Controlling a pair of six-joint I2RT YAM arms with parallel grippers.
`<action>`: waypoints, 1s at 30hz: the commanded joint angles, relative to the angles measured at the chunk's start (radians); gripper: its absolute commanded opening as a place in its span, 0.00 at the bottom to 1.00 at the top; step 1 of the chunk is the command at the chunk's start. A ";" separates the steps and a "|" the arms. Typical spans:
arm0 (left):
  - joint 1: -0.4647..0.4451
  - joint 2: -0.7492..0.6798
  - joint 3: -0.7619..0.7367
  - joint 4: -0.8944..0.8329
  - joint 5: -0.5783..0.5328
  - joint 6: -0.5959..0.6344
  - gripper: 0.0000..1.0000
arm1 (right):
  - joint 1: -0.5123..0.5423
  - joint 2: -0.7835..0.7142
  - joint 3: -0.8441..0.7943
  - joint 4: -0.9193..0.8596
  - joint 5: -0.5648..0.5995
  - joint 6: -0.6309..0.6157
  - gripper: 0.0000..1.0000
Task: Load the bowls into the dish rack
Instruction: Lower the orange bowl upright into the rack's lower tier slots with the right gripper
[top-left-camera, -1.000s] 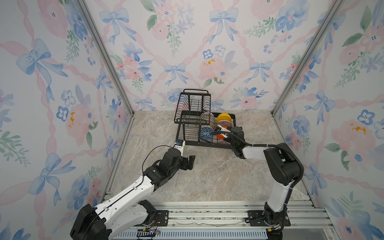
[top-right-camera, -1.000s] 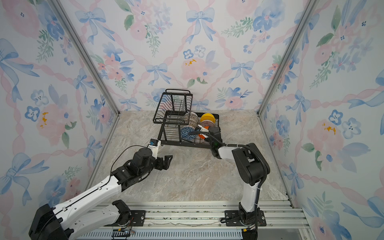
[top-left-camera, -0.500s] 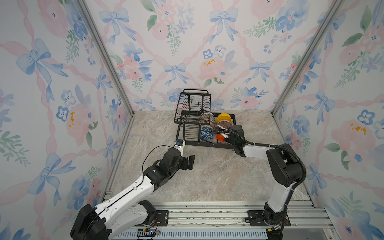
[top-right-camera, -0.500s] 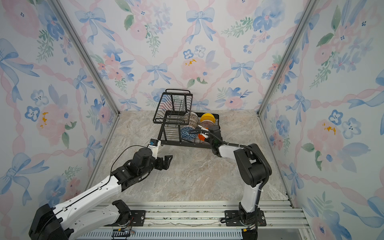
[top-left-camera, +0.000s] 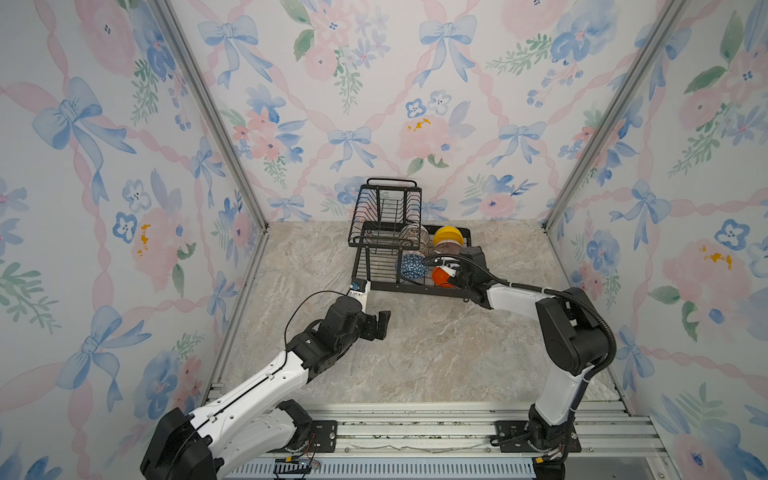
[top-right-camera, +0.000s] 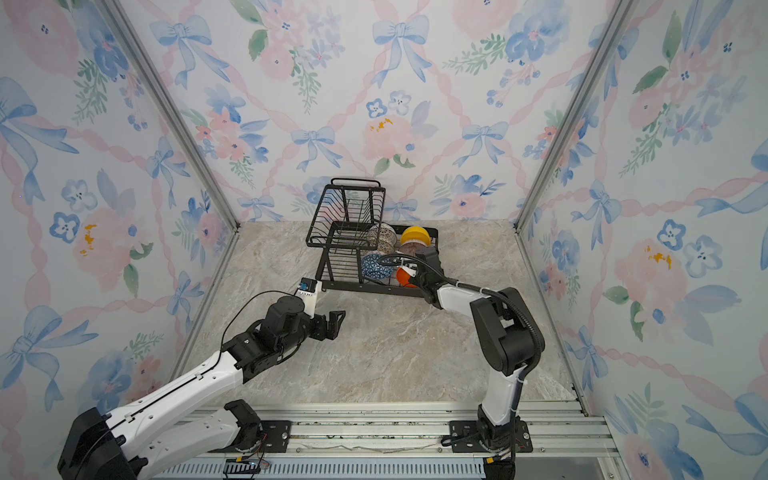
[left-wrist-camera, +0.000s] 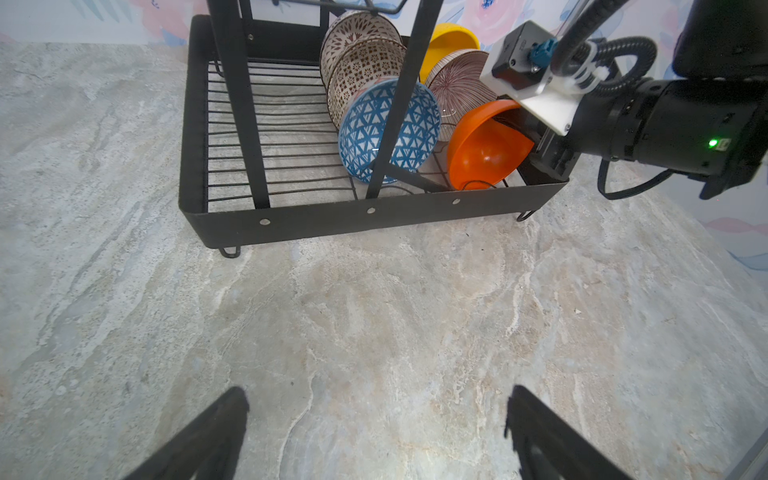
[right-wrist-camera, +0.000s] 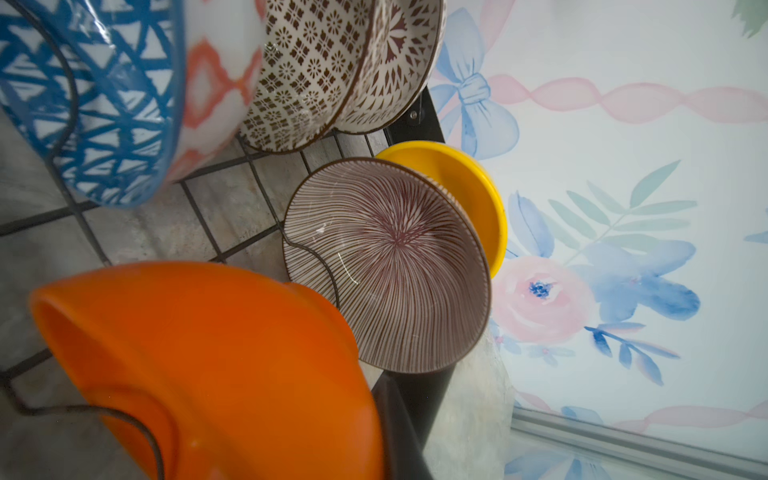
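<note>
- All six bowls sit inside the dish rack (left-wrist-camera: 374, 216), on the wire floor of its lower tray (left-wrist-camera: 195, 124), towards the right arm's side.
- The two white patterned bowls (left-wrist-camera: 361, 70) stand on edge, one behind the other. The blue triangle bowl (left-wrist-camera: 361, 133) leans in front of them.
- In the row beside them, the yellow bowl (left-wrist-camera: 451, 41) is at the back and the ribbed bowl (right-wrist-camera: 395, 266) rests against it. The orange bowl (left-wrist-camera: 482, 153) is at the front corner, tipped on its side.
- The right gripper (left-wrist-camera: 515, 129) reaches over the tray's edge to the orange bowl. Its fingers are drawn nearly together and seem to pinch the bowl's rim. The tips are hidden behind the bowl wall, so treat that grip as likely, not certain.
- The left gripper (left-wrist-camera: 376, 395) hangs low over the bare worktop (top-left-camera: 415, 353) in front of the rack. Its fingers (left-wrist-camera: 208, 432) are spread wide and hold nothing.
- The raised basket tier (top-left-camera: 386, 212) carries no bowl, and neither top view shows one on the worktop.
- You are nearly done. What looks left is to let go of the orange bowl and back the right arm out. Check that the bowl stays propped on the wires once you release it.
</note>
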 joint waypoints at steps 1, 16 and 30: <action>0.007 -0.009 -0.015 -0.002 0.010 -0.010 0.98 | 0.013 0.032 0.016 -0.143 -0.076 0.042 0.01; 0.007 -0.012 -0.024 -0.002 0.007 -0.014 0.98 | 0.017 0.062 0.058 -0.207 -0.109 0.076 0.12; 0.007 -0.011 -0.028 -0.002 0.006 -0.016 0.98 | 0.026 0.074 0.066 -0.176 -0.056 0.088 0.27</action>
